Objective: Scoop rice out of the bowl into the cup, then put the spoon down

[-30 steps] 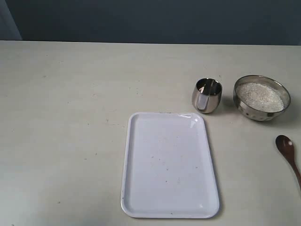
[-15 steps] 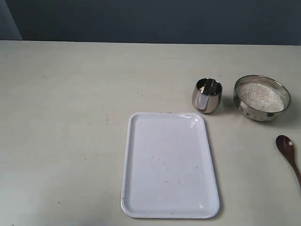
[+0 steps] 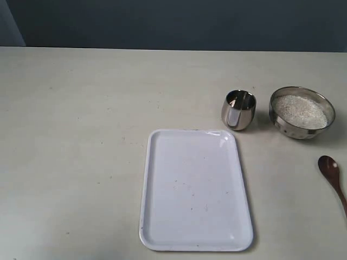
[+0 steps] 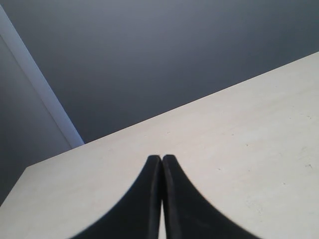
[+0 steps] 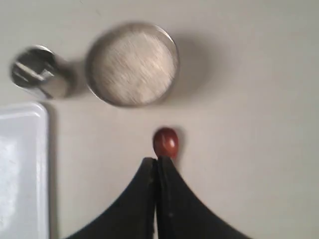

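The steel bowl [image 3: 289,129] stands at the right rear of the table, filled with white rice [image 3: 300,111]. Just left of it is the small steel cup [image 3: 238,110]. The dark wooden spoon [image 3: 329,169] lies flat on the table near the right edge, in front of the bowl. No gripper shows in the exterior view. In the right wrist view my right gripper [image 5: 157,160] hangs shut and empty high above the spoon [image 5: 165,142], hiding its handle; the rice [image 5: 132,64], bowl [image 5: 88,67] and cup [image 5: 37,72] lie beyond. My left gripper [image 4: 162,157] is shut over bare table.
A white rectangular tray [image 3: 195,189] lies in front of the cup, with a few specks on it; its corner also shows in the right wrist view as the tray [image 5: 22,169]. A dark wall runs behind the table's far edge.
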`<state>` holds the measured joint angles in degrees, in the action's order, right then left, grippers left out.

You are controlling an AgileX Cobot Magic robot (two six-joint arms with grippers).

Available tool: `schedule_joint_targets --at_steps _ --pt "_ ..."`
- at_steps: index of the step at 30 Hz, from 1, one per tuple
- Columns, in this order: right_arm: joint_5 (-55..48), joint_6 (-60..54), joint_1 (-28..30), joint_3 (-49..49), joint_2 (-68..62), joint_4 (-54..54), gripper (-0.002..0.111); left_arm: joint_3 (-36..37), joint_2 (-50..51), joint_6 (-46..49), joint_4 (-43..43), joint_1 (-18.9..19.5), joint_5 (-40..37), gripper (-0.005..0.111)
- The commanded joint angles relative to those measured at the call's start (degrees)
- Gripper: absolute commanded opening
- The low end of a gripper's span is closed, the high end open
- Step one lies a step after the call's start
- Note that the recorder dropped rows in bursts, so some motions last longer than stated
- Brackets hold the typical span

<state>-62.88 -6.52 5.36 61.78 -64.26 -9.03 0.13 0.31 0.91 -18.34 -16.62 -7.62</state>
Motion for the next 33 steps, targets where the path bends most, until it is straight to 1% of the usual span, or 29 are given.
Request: schedule_joint_targets --at_steps 1,4,5,11,17,18,20,22,24,29,31,33 --pt "-7.1 4.3 0.2 2.7 -12.2 5.9 -0.001 -0.1 -0.3 -0.5 0.2 0.0 0.6 0.000" --pt "-7.1 4.2 -1.9 0.2 -17.1 5.5 -0.001 -0.1 -0.3 -0.5 0.2 0.0 0.6 0.000" --pt "-7.1 4.2 -3.5 -1.0 -18.2 5.5 -0.001 -0.1 -0.3 -0.5 0.2 0.0 0.6 0.000" --pt "-7.1 4.2 -9.8 -6.1 -20.9 5.5 -0.001 -0.1 -0.3 -0.5 0.2 0.0 0.6 0.000" --pt "-7.1 4.2 -11.8 -11.2 -21.3 5.5 0.000 -0.1 -0.3 -0.5 0.2 0.0 0.6 0.000" --pt "-7.1 4.2 -11.8 -12.1 -21.3 5.5 0.003 -0.1 -0.3 -0.5 0.2 0.0 0.6 0.000" --pt "-7.1 4.2 -11.8 -14.1 -21.3 5.5 0.013 -0.1 -0.3 -0.5 0.2 0.0 0.6 0.000" --pt "-6.9 4.2 -11.8 -16.1 -21.3 5.5 0.027 -0.1 -0.3 -0.5 0.2 0.0 0.6 0.000" --pt "-3.1 4.9 -11.8 -18.4 -21.3 5.5 0.040 -0.1 -0.3 -0.5 0.2 0.0 0.6 0.000" --pt "6.0 6.5 -11.8 -21.4 -21.3 6.3 0.041 -0.1 -0.3 -0.5 0.2 0.0 0.6 0.000" --pt "7.1 6.9 -11.8 -21.8 -21.3 7.4 0.041 -0.1 -0.3 -0.5 0.2 0.0 0.6 0.000" --pt "7.1 10.0 -11.8 -21.8 -22.3 10.7 0.041 -0.1 -0.3 -0.5 0.2 0.0 0.6 0.000"
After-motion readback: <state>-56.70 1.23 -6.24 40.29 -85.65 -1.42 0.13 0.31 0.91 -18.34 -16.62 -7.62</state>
